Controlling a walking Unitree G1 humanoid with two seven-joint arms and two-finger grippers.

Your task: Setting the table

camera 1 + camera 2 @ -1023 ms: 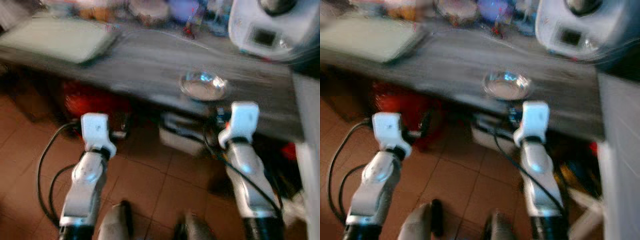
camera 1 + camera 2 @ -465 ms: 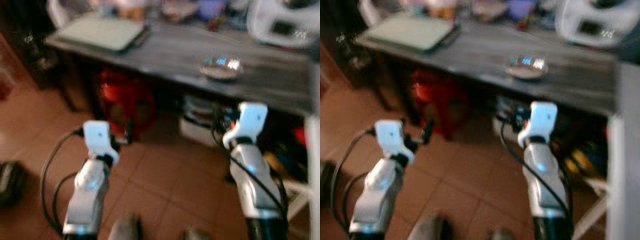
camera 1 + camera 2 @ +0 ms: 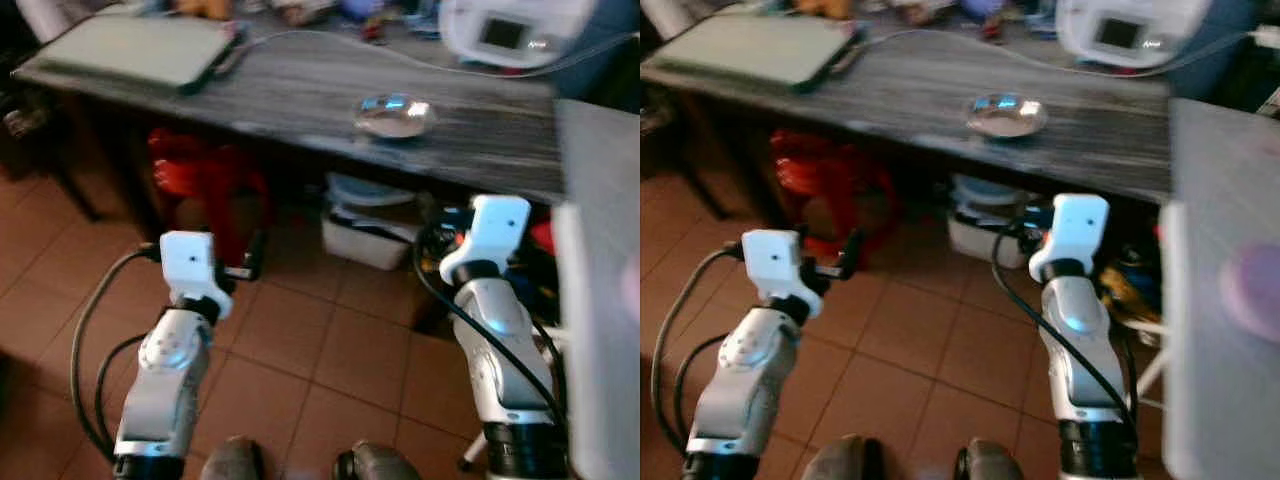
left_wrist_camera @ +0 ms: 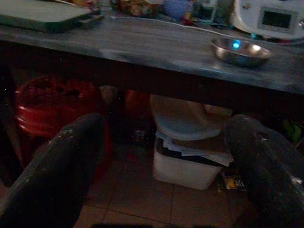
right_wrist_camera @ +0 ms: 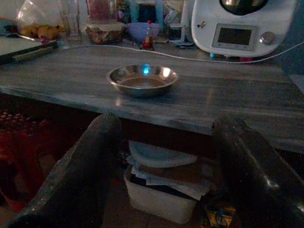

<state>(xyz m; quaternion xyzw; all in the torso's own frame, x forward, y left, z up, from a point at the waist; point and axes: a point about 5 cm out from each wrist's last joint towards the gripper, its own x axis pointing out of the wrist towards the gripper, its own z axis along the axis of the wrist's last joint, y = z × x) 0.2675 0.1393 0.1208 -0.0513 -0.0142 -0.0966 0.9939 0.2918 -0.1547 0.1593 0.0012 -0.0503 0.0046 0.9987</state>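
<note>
Right wrist view: the right gripper (image 5: 164,171), fingers spread wide and empty, is held above table (image 5: 247,102) height, the metal bowl (image 5: 142,80) ahead and below on the wood. The left gripper (image 4: 166,166), likewise spread and empty, faces a red stool (image 4: 52,102) and white bin (image 4: 185,164) beneath.
</note>
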